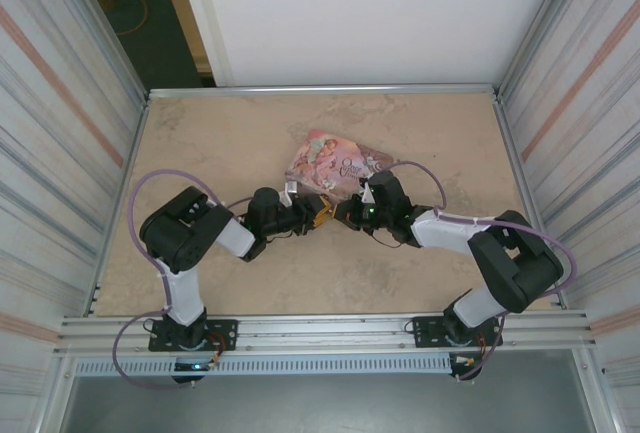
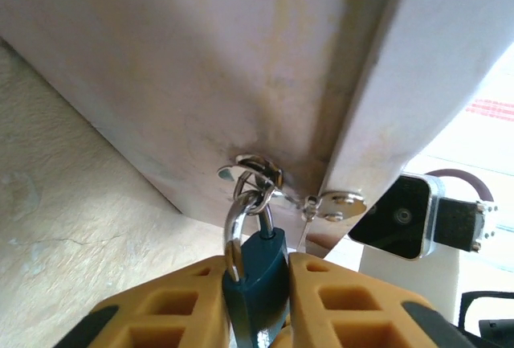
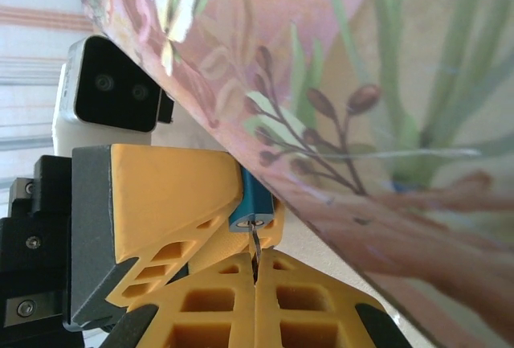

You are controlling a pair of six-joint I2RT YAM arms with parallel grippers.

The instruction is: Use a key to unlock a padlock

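By 1 tin (image 1: 335, 161) — 1 padlock (image 2: 259, 280) in left end effector (image 2: 260, 263), 1 key (image 3: 254, 243).

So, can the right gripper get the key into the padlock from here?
Probably yes: the left gripper holds the padlock with its keyhole end bare, the key in the right gripper sits tip-first at it, and the box lies alongside, not between.

I find the padlock (image 2: 259, 268) half hidden between the left gripper's fingers (image 2: 152, 312) and cut by the frame edge. The key (image 3: 254, 243) is mostly buried between the right gripper's fingers (image 3: 201, 308).
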